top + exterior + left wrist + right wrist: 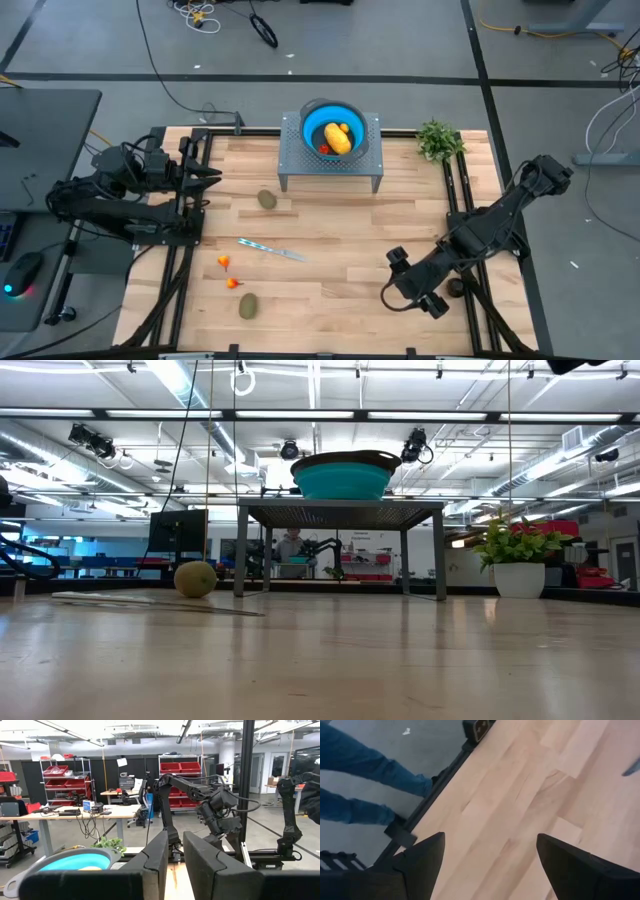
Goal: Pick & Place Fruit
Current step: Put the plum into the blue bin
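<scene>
One kiwi (195, 578) shows low; the high view shows two.

Pale smooth wooden table (340, 250), perforated grey metal stand (292, 152), glossy blue bowl (312, 122)

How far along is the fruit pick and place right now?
Done: the yellow-orange fruit and one small red piece lie in the blue bowl on the metal stand. In hand: nothing; the right gripper hangs open over bare wood, and the left gripper holds nothing at the table's left edge. Left: two kiwis and two red pieces.
</scene>
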`<move>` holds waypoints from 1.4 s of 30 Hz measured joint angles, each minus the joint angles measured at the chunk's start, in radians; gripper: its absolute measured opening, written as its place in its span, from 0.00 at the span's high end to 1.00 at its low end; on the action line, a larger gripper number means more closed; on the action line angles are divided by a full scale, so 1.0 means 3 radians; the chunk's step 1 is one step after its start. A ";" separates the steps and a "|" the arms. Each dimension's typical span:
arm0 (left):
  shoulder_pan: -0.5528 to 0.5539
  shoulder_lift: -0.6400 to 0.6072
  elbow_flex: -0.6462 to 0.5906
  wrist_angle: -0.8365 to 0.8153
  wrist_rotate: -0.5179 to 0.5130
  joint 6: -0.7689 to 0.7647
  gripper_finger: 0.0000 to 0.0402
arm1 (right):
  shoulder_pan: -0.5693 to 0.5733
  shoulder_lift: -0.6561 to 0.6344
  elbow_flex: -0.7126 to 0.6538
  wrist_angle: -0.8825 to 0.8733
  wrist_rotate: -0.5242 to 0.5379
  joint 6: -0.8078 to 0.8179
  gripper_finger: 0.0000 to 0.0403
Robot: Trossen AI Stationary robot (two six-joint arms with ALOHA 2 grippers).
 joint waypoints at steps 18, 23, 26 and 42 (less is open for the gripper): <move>-0.0001 0.0000 -0.0001 0.0000 0.0000 0.0000 0.83 | 0.0237 -0.0001 0.0081 -0.0732 0.0205 0.0370 0.19; -0.0001 0.0000 -0.0001 0.0000 0.0000 0.0000 0.83 | 0.0275 0.0007 0.0081 -0.0962 0.0173 0.0468 0.19; -0.0001 0.0000 0.0000 0.0001 0.0000 0.0000 0.83 | 0.0295 0.0032 0.0081 -0.1024 0.0173 0.0501 0.19; -0.0001 0.0000 -0.0001 -0.0001 0.0000 0.0000 0.83 | 0.0308 0.0066 -0.0092 -0.1205 0.0100 0.0965 0.19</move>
